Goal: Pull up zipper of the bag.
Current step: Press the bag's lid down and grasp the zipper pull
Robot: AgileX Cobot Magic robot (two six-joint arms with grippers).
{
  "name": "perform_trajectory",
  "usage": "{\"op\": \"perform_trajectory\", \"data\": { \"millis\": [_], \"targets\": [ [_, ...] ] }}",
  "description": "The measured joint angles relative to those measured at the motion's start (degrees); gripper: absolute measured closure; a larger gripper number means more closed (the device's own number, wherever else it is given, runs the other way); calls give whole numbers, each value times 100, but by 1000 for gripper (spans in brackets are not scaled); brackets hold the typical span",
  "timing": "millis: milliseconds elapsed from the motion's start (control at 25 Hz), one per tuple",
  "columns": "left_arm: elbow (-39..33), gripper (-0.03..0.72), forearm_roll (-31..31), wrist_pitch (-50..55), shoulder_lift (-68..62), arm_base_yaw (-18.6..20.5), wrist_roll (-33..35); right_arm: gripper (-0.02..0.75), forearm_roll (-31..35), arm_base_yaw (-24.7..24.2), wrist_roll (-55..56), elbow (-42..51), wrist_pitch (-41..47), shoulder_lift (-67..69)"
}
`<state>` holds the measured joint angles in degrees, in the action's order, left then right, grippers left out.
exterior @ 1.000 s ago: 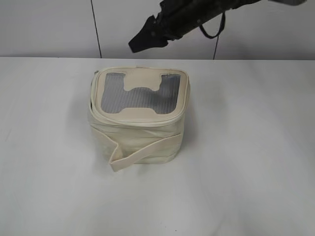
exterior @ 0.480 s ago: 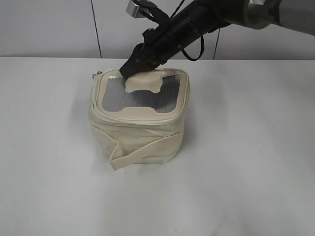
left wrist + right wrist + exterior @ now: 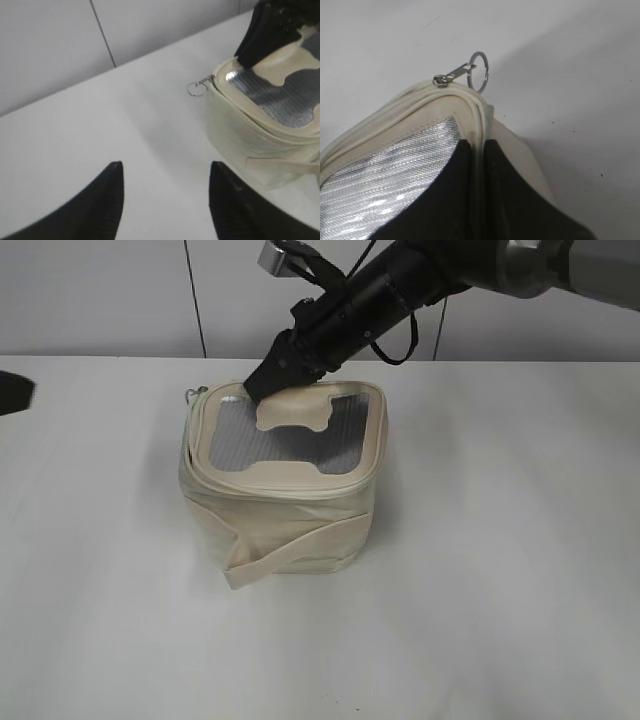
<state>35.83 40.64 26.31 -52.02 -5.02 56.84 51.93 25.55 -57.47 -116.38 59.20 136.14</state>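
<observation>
I had the right gripper (image 3: 262, 383) pressed onto the far edge of the bag (image 3: 282, 480), its black fingers (image 3: 451, 200) pinched on the cream lid rim just behind the corner. Ahead of those fingertips sat a silver slider (image 3: 441, 79) with its ring pull (image 3: 479, 71) sticking out over the table (image 3: 500, 540). The left gripper (image 3: 165, 200) hung spread and empty, the bag ahead and to its right. I judged the bag soft and light, likely to buckle or slide. The zipper (image 3: 380, 112) looked best worked by the thin, slippery ring, with the rim braced.
</observation>
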Motion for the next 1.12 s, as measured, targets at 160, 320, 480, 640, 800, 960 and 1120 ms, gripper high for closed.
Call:
{"op": "perform_trajectory", "data": {
  "millis": [160, 320, 480, 640, 800, 960, 1120],
  "targets": [
    [1102, 249, 1072, 790, -2068, 0, 1240, 681, 5, 0, 0, -11, 65, 0],
    [2526, 249, 1478, 1904, -3774, 0, 2100, 681, 5, 0, 0, -11, 88, 0],
    [3408, 250, 1311, 2077, -4706, 0, 2969, 682, 5, 0, 0, -11, 97, 0],
    [3685, 251, 1184, 1955, -5219, 0, 3986, 682, 16, 0, 0, -11, 103, 5],
    [3690, 272, 1283, 1605, -5543, 0, 4947, 682, 47, 0, 0, -11, 108, 5],
    [3690, 279, 1542, 1415, -5637, -74, 5529, 683, 46, 0, 0, -11, 114, 5],
    [3690, 281, 1725, 1226, -5637, -292, 5837, 683, 49, 0, 0, -11, 114, 5]
  ]
}}
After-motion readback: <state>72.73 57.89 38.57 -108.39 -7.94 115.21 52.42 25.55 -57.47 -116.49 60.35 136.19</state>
